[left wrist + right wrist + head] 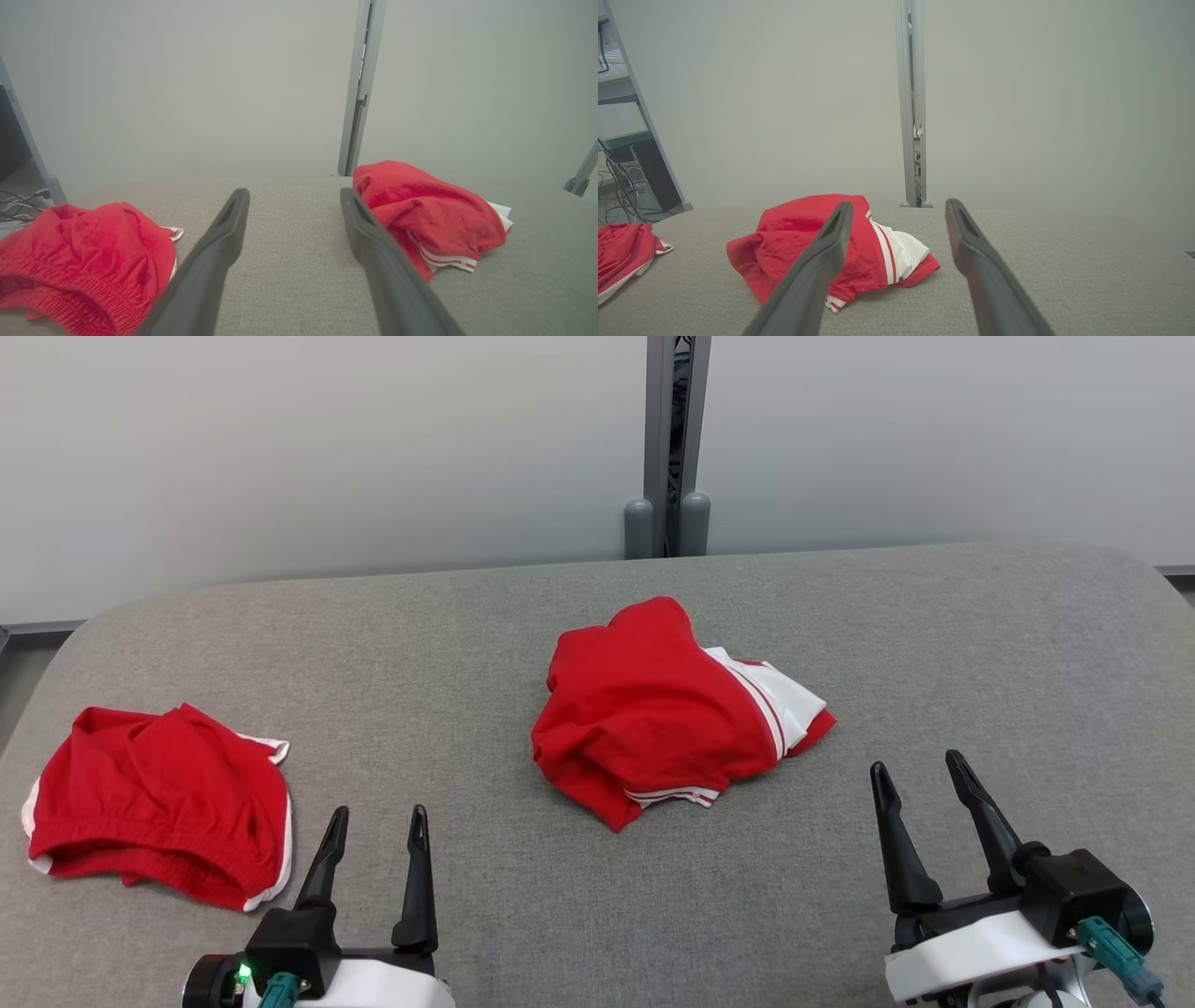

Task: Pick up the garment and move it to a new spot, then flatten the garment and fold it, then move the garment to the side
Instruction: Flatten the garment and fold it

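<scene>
The crumpled red garment with white trim sits in a heap near the middle of the grey tabletop, and both arms hang short of it on the near side, touching nothing. The left end effector has its two dark fingers spread apart and empty, and so does the right end effector. The heap lies ahead of both, between them: forward and to the right of the left one, forward and to the left of the right one. It looks a little wider across the tabletop than deep, with the white-trimmed end pointing toward the robot's right. That end is near the right fingertips, while the left fingertips stand well apart from the plain red end, so I'd judge the right arm has the shorter reach for the first pick. A second red garment lies far out on the robot's left, just beside the left arm, and looks to me like the piece to leave alone.
</scene>
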Controlling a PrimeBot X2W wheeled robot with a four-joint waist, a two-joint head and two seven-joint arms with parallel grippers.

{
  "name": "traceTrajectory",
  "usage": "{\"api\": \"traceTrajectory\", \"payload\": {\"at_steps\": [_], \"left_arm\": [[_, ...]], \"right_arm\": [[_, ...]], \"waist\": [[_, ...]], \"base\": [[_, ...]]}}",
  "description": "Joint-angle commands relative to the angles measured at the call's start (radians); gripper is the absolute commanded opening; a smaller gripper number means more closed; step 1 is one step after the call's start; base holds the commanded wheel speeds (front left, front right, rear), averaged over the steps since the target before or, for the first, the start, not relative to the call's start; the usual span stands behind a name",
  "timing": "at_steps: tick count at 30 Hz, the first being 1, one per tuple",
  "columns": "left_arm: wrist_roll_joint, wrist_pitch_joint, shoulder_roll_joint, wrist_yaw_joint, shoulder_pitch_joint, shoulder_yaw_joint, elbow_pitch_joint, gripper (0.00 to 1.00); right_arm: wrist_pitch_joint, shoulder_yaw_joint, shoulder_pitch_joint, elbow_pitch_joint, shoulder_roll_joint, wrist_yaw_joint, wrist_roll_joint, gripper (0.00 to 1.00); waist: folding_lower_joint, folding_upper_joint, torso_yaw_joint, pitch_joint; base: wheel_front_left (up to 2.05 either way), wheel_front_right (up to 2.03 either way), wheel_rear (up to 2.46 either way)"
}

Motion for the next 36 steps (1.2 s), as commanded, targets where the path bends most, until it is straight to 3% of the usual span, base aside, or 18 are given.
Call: {"api": "traceTrajectory", "payload": {"at_steps": [1, 8, 15, 27, 30, 36], "left_arm": [[0.013, -0.004, 0.003, 0.006, -0.02, 0.0, 0.003, 1.0], [-0.041, -0.004, 0.003, -0.039, -0.083, -0.071, 0.059, 1.0], [-0.082, -0.004, 0.004, -0.102, -0.245, -0.235, 0.182, 1.0], [-0.112, -0.003, 0.004, -0.157, -0.495, -0.481, 0.398, 1.0], [-0.145, 0.016, 0.004, -0.153, -0.546, -0.537, 0.487, 1.0], [-0.195, 0.054, 0.004, -0.082, -0.642, -0.62, 0.635, 1.0]], "right_arm": [[-0.002, 0.001, 0.001, -0.002, -0.006, 0.002, -0.007, 1.0], [-0.002, 0.01, -0.017, -0.005, -0.007, 0.002, -0.004, 1.0], [-0.002, 0.008, -0.058, -0.016, -0.007, 0.002, -0.003, 1.0], [-0.002, 0.01, -0.105, -0.023, -0.006, 0.002, 0.012, 1.0], [-0.002, 0.011, -0.118, -0.028, -0.007, 0.002, 0.022, 1.0], [-0.002, 0.012, -0.137, -0.037, -0.006, 0.002, 0.032, 1.0]], "waist": [[0.0, 0.0, -0.005, 0.005], [0.0, 0.0, -0.037, 0.037], [0.0, 0.0, -0.106, 0.117], [0.0, 0.0, -0.198, 0.194], [0.0, 0.0, -0.218, 0.214], [0.0, 0.0, -0.238, 0.249]], "base": [[0.0, 0.0, 0.0], [0.0, 0.0, 0.0], [0.0, 0.0, 0.0], [0.0, 0.0, 0.0], [0.0, 0.0, 0.0], [0.0, 0.0, 0.0]]}}
